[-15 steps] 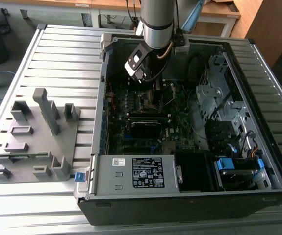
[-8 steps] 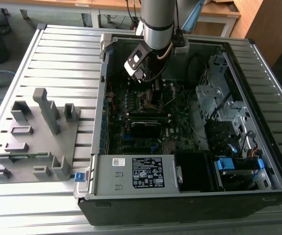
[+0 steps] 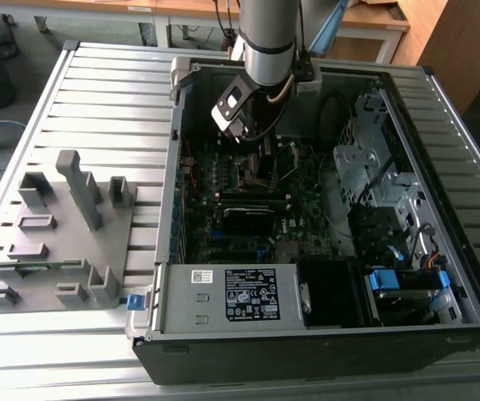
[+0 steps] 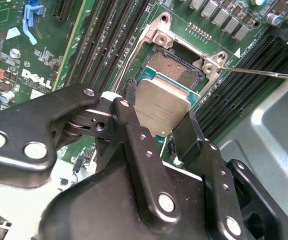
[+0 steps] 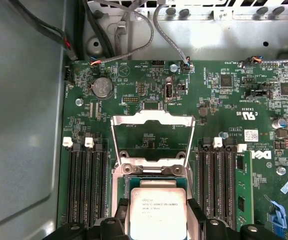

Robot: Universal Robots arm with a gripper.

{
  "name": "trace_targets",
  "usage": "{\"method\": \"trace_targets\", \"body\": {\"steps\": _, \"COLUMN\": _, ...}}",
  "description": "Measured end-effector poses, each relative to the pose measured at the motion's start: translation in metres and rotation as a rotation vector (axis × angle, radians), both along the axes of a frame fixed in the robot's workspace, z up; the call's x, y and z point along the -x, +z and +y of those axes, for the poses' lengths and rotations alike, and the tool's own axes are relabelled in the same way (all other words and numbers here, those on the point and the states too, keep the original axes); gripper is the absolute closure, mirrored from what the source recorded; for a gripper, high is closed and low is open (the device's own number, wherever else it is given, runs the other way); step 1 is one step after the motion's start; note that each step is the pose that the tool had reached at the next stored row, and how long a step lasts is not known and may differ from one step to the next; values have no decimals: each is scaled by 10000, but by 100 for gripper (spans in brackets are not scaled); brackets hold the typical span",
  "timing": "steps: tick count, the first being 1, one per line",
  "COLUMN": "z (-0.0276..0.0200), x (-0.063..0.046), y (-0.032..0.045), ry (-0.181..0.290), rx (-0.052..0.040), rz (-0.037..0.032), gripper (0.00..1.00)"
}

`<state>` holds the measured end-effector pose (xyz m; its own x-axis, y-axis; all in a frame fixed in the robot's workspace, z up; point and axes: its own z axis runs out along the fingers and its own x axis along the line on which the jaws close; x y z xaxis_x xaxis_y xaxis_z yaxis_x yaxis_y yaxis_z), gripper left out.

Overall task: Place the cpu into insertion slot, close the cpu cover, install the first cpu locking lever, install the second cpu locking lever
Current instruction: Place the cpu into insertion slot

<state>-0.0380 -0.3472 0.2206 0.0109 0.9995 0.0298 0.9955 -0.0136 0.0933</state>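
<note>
While the cpu (image 4: 160, 106) is pinched by two opposite edges between the black fingers (image 4: 133, 135) of the hand (image 4: 159, 122), it is held just above the insertion slot (image 4: 176, 67) and is not yet seated. In the second wrist view it is seen tilted, with one edge nearest the open socket on the green motherboard (image 4: 43, 55). In the first wrist view the hand (image 5: 158, 222) is closed on the same chip (image 5: 158, 210), and the cpu cover (image 5: 153, 119) is seen lifted clear of the socket beyond it. A thin metal lever (image 4: 264, 73) is swung out to one side of the socket. In the exterior view the hand (image 3: 260, 154) is lowered inside the open computer case (image 3: 223, 351), which is laid on the slatted worktop (image 3: 98, 92).

The chip is judged to be light, stiff and flat, so little squeezing force is needed. Its smooth metal top and thin edges are likely to be slippery, so the edge grip must be kept square. The underside and the fine contacts of the socket are taken to be fragile. The chip is therefore best held by its side edges only and lowered level, without sliding or pressing.
</note>
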Motion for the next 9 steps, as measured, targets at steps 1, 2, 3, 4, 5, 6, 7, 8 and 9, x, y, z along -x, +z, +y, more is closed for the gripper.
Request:
{"method": "trace_targets", "body": {"steps": 1, "z": 0, "x": 0, "y": -7, "ry": 0, "rx": -1, "rz": 0, "gripper": 46}}
{"method": "trace_targets", "body": {"steps": 2, "z": 0, "x": 0, "y": -14, "ry": 0, "rx": 0, "rz": 0, "gripper": 46}}
{"method": "trace_targets", "body": {"steps": 3, "z": 0, "x": 0, "y": -21, "ry": 0, "rx": -1, "rz": 0, "gripper": 46}}
{"method": "trace_targets", "body": {"steps": 4, "z": 0, "x": 0, "y": -28, "ry": 0, "rx": 0, "rz": 0, "gripper": 46}}
{"method": "trace_targets", "body": {"steps": 5, "z": 0, "x": 0, "y": -34, "ry": 1, "rx": 0, "rz": 0, "gripper": 46}}
{"method": "trace_targets", "body": {"steps": 6, "z": 0, "x": 1, "y": -38, "ry": 2, "rx": 0, "rz": 0, "gripper": 46}}
{"method": "trace_targets", "body": {"steps": 7, "z": -1, "x": 3, "y": -39, "ry": 1, "rx": 2, "rz": 1, "gripper": 46}}
{"method": "trace_targets", "body": {"steps": 8, "z": 0, "x": 6, "y": -40, "ry": 0, "rx": 2, "rz": 1, "gripper": 46}}
{"method": "trace_targets", "body": {"steps": 9, "z": 2, "x": 12, "y": -43, "ry": 0, "rx": 1, "rz": 0, "gripper": 46}}
